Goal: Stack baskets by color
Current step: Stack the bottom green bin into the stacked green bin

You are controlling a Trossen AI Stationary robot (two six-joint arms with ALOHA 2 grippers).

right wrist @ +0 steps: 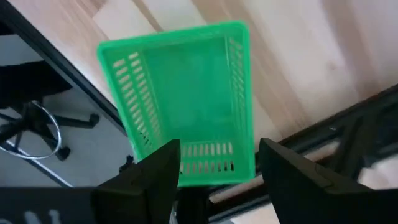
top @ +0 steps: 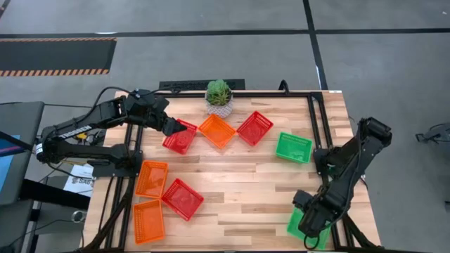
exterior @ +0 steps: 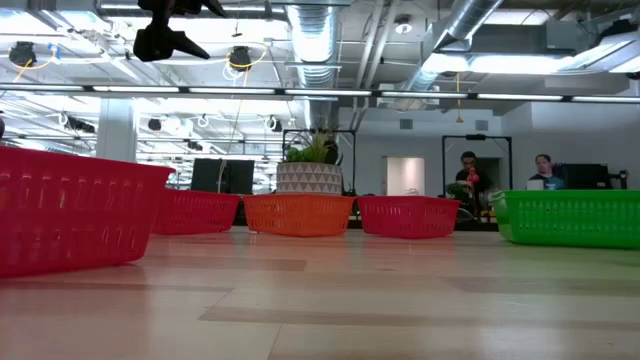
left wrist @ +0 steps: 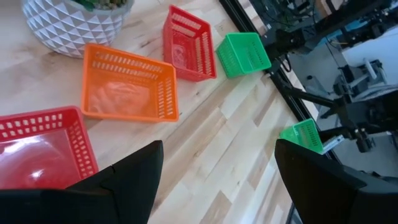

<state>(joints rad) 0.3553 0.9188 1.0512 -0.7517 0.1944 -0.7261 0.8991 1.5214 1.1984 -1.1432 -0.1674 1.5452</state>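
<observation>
Eight baskets show on the wooden table. Along the far side lie a red basket (top: 179, 138), an orange one (top: 216, 131), another red (top: 254, 128) and a green one (top: 293, 147). Near the left front lie two orange baskets (top: 151, 178) (top: 148, 221) and a red one (top: 183, 199). A second green basket (right wrist: 186, 93) sits on its flat bottom at the near right corner. My right gripper (right wrist: 217, 149) hangs open over this basket's short end, pointing down. My left gripper (left wrist: 219, 149) stands open above the far-left red basket (left wrist: 43, 143).
A potted plant (top: 219, 98) stands at the far edge behind the orange basket. Dark frame rails (top: 320, 119) run along the table's sides. Bare wood lies in the table's middle (top: 246, 183). People sit in the room behind (exterior: 470, 165).
</observation>
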